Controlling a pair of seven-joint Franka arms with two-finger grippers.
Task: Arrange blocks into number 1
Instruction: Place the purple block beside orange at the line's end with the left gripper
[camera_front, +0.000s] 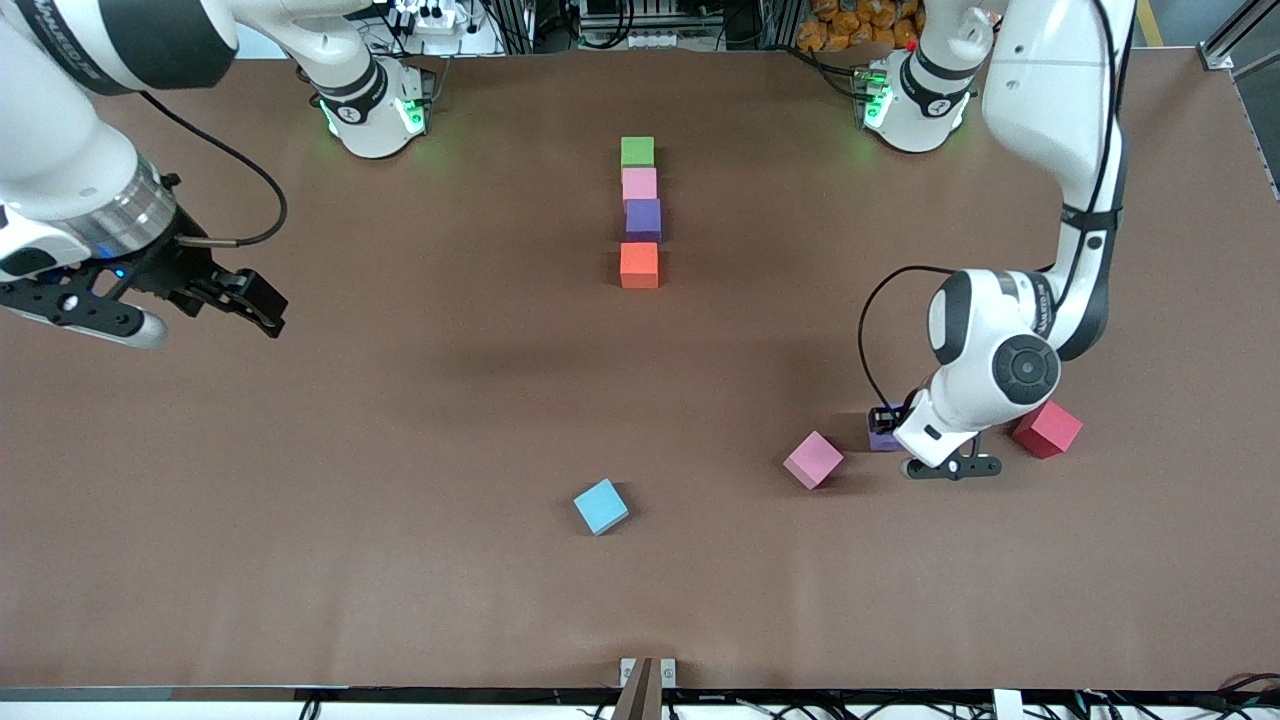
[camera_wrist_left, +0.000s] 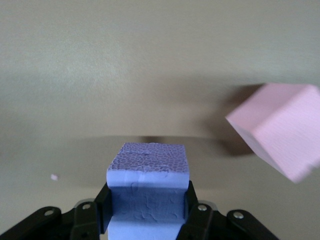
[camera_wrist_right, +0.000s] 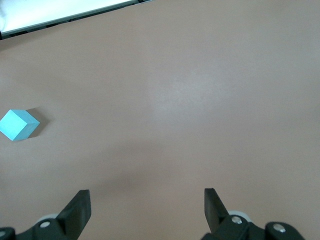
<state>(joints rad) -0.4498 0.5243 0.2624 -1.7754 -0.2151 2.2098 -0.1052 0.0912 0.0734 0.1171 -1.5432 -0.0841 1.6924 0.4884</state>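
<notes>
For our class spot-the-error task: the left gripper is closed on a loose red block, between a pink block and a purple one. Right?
Not quite: the left gripper is closed on a purple block, lying between the loose pink block and the red block. The left wrist view shows the colour.

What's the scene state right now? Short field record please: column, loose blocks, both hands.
column: green foam cube, pink foam cube, purple foam cube, orange foam cube, in a line running toward the front camera
loose: light blue foam cube, second pink foam cube, red foam cube
left hand: shut on second purple foam cube, low at the table
right hand: open, waiting above the table at its arm's end
</notes>
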